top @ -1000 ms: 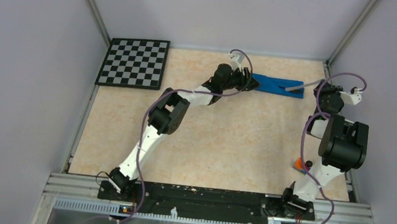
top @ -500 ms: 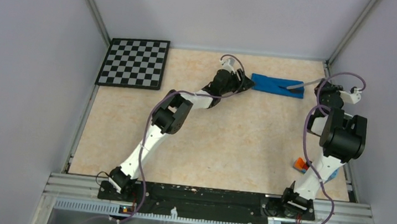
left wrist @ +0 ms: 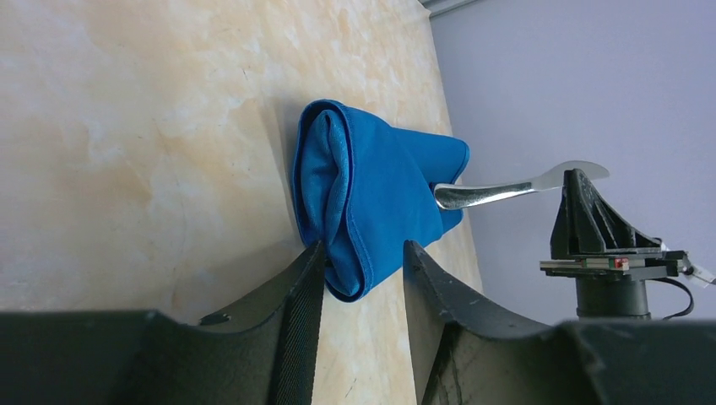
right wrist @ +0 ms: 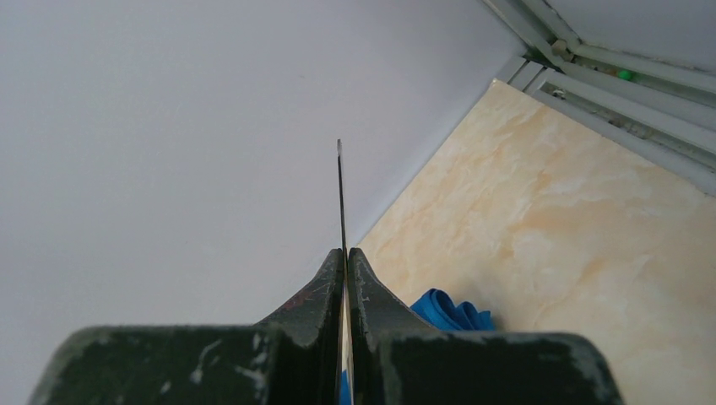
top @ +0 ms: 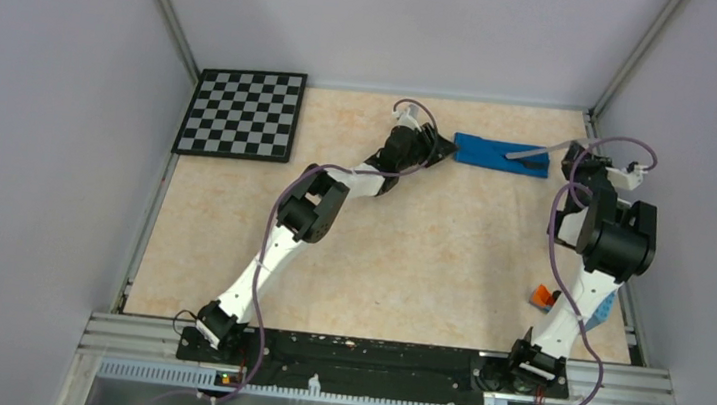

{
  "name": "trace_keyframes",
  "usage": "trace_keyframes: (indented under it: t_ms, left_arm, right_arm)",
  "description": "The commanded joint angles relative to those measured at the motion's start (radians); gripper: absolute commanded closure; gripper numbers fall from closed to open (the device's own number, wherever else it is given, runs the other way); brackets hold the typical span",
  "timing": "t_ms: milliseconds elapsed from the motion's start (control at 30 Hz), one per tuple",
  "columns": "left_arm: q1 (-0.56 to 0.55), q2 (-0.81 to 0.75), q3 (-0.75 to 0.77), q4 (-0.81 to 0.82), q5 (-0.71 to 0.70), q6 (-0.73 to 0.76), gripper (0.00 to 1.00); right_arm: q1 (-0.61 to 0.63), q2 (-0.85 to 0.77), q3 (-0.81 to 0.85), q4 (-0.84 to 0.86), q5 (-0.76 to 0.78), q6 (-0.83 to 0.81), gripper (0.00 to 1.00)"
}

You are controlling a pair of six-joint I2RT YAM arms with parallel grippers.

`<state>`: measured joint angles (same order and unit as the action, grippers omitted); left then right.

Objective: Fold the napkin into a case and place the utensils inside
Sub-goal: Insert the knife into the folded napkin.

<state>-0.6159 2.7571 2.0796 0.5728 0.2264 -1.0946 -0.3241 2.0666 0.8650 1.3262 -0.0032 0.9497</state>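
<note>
The left end effector point(left wrist: 363, 253) reaches far forward, parted; the right end effector point(right wrist: 345, 253) is pinched shut.

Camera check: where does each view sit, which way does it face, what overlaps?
Top external: above, behind the bases, looking down at the table; both arms show whole.
Left wrist: low on the left gripper, facing the case end-on; own open fingers straddle it.
Right wrist: on the right gripper, facing a wall; fingers shut on the knife.
Shared: case and knife show in all three.

Marbled beige bench point(top: 410, 248): case point(top: 500, 154) flat, just right of left claw point(top: 448, 150); checkerboard point(top: 243, 113) well left of it.
</note>
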Motion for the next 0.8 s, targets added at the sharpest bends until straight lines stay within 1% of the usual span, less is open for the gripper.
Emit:
trace_keyframes:
  t_ms: [0, 133, 500, 600, 767]
  left_arm:
    - [0.001, 0.033, 0.026, -0.004, 0.008, -0.026, 0.56]
    - [0.001, 0.031, 0.025, -0.005, 0.013, -0.026, 0.6]
    - [0.002, 0.033, 0.011, -0.01, 0.021, -0.054, 0.65]
    - [0.002, 0.036, 0.01, -0.01, 0.022, -0.058, 0.67]
    - [0.001, 0.041, 0.01, -0.008, 0.026, -0.063, 0.68]
  right_arm:
    - [-0.006, 0.028, 0.008, 0.125, -0.052, 0.053, 1.0]
    - [-0.006, 0.035, -0.009, 0.137, -0.052, 0.069, 1.0]
    - [-0.005, 0.078, -0.028, 0.179, -0.071, 0.159, 1.0]
    - [-0.006, 0.098, -0.02, 0.176, -0.075, 0.182, 1.0]
    - [-0.005, 0.147, 0.018, 0.148, -0.103, 0.266, 1.0]
